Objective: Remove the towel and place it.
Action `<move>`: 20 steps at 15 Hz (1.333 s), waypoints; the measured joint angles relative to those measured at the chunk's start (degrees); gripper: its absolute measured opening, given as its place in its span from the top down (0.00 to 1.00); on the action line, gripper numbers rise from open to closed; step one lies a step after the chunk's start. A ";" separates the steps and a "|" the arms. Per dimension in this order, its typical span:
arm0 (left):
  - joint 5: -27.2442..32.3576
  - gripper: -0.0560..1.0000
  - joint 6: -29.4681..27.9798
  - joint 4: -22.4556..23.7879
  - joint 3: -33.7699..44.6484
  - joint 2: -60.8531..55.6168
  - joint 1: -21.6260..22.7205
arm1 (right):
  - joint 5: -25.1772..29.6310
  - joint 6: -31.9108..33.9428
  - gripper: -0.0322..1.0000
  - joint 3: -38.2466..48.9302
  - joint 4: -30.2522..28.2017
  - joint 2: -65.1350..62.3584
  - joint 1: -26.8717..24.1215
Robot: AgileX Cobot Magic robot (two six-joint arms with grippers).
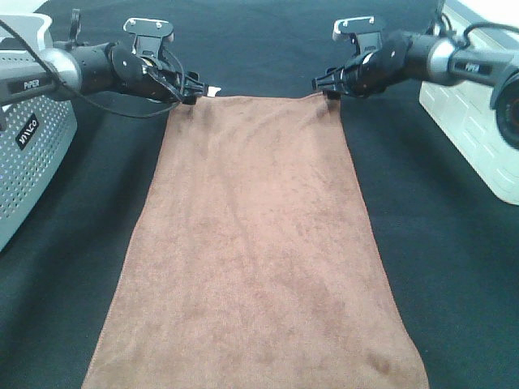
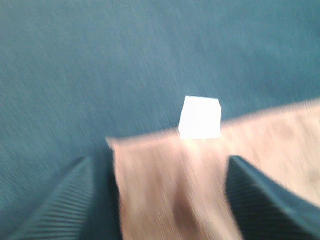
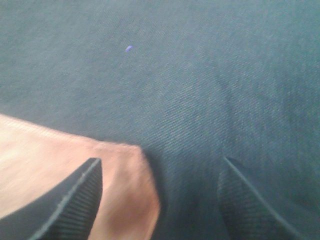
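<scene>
Towel (image 1: 255, 243) lies flat on the black cloth (image 1: 454, 267); I see my left gripper (image 1: 191, 89) and right gripper (image 1: 326, 87) spread wide at its far corners, holding nothing.

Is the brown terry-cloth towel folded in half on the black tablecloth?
No, the brown terry-cloth towel lies spread flat in a single layer on the black tablecloth.

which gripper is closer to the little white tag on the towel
Left. The left gripper sits at the towel's far left corner, right beside the tag. The right gripper is at the opposite far corner, across the towel's width.
</scene>
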 joint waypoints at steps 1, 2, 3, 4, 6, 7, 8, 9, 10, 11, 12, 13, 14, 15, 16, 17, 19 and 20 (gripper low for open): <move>4.98 0.23 0.00 0.00 0.00 -1.78 0.00 | 5.33 0.29 0.38 0.00 0.40 -2.92 0.00; 10.03 0.22 -0.17 0.00 -0.06 -4.07 0.00 | 10.89 1.26 0.38 0.00 0.46 -5.84 0.00; 15.99 0.22 -0.97 0.17 0.00 -7.05 0.00 | 16.44 2.92 0.38 0.00 0.46 -8.88 0.00; 21.77 0.22 -1.95 1.03 0.00 -9.97 0.00 | 22.23 4.35 0.38 0.00 0.57 -12.03 0.00; 35.52 0.22 -2.92 3.50 -0.06 -16.27 0.00 | 34.55 4.87 0.38 0.00 0.17 -19.60 0.00; 41.77 0.22 -3.95 4.81 -0.06 -19.60 0.00 | 39.99 6.02 0.38 0.00 -0.23 -22.69 0.00; 46.98 0.22 -5.79 7.22 -0.17 -22.63 0.06 | 44.00 7.22 0.38 -0.06 -0.92 -25.78 0.00; 50.48 0.22 -7.85 9.40 -0.17 -25.21 0.46 | 47.44 8.94 0.38 -0.11 -2.46 -28.93 -0.11; 54.03 0.22 -9.91 11.75 -0.29 -27.62 1.55 | 50.36 10.60 0.38 -0.17 -3.78 -31.34 -0.46; 56.44 0.22 -11.57 13.41 -0.34 -29.91 3.61 | 53.40 11.80 0.38 -0.17 -4.47 -33.69 -1.38; 57.30 0.22 -12.26 14.50 -0.34 -32.03 5.96 | 54.66 12.15 0.38 -0.17 -5.39 -35.47 -2.23; 57.35 0.22 -12.26 14.95 -0.06 -33.86 8.02 | 54.95 12.20 0.38 0.17 -5.73 -37.59 -3.04; 57.47 0.22 -12.32 14.95 0.92 -36.10 9.51 | 55.00 12.95 0.38 0.69 -5.96 -39.76 -3.38; 57.52 0.22 -12.55 14.84 3.44 -38.73 10.60 | 55.00 13.81 0.38 2.12 -5.96 -42.28 -3.38; 57.41 0.22 -13.01 14.50 10.54 -44.69 12.26 | 54.95 14.67 0.38 5.10 -5.96 -45.61 -3.38; 57.41 0.22 -13.52 14.44 17.30 -49.39 13.06 | 55.00 15.18 0.38 12.83 -5.39 -52.77 -3.38; 56.32 0.22 -14.04 14.55 34.03 -62.11 13.64 | 55.00 15.24 0.38 26.30 -4.35 -64.23 -3.32; 53.57 0.22 -14.73 14.38 42.00 -69.90 13.64 | 55.00 15.30 0.38 33.23 -3.67 -70.53 -3.32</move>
